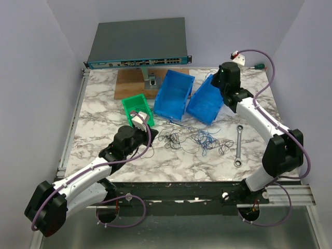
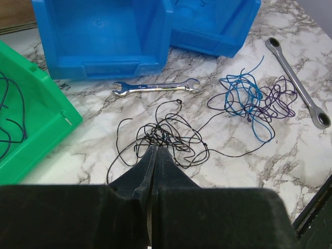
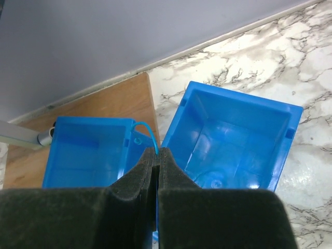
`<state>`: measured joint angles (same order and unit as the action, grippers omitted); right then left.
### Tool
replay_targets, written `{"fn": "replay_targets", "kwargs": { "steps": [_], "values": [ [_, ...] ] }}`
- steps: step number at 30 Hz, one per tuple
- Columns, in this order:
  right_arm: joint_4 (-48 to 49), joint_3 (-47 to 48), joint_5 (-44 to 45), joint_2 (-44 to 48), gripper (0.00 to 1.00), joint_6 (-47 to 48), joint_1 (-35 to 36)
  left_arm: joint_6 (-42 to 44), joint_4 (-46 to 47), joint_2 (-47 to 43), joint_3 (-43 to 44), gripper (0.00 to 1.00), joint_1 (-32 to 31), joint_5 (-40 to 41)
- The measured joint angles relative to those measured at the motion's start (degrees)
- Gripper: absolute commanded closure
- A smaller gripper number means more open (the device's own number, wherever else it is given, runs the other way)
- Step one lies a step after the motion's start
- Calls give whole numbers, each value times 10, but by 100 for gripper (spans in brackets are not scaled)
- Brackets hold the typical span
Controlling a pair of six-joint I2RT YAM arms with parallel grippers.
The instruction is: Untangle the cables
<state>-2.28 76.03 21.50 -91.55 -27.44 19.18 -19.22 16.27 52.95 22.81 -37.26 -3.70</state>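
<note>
Cables (image 1: 175, 139) on the marble table (image 1: 104, 140), in front of two blue bins (image 2: 104, 36): a black tangle (image 2: 166, 136), and beside it a blue and dark tangle (image 2: 249, 101). Left gripper (image 2: 154, 150): fingers pressed together, tips at the near edge of the black tangle; no pinched strand can be made out. Right gripper (image 3: 157, 152): fingers clamped on a single blue strand (image 3: 145, 127), above the blue bins. Dark wires (image 2: 8, 114) lie in the green bin (image 2: 46, 119). A small wrench (image 2: 155, 87) lies between bins and tangles; a long wrench (image 2: 298, 78) lies beside the blue tangle.
</note>
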Motion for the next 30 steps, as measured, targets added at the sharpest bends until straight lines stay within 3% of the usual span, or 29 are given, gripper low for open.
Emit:
{"fn": "replay_targets", "kwargs": {
  "steps": [2,3,4,14,22,30],
  "values": [
    [-5,0,1,0,54,-3,0,0,0,0,0,98,0,0],
    [-7,0,3,0,32,-9,0,0,0,0,0,98,0,0],
    [-9,0,6,0,29,-14,0,0,0,1,0,98,0,0],
    [-28,-73,4,77,28,-28,0,4,-1,15,7,97,0,-5],
    [-88,-221,-65,206,31,-69,0,12,-18,46,32,66,0,-17],
    [-152,-360,-147,272,35,-81,0,22,-30,129,81,44,-22,-69]
  ]
}}
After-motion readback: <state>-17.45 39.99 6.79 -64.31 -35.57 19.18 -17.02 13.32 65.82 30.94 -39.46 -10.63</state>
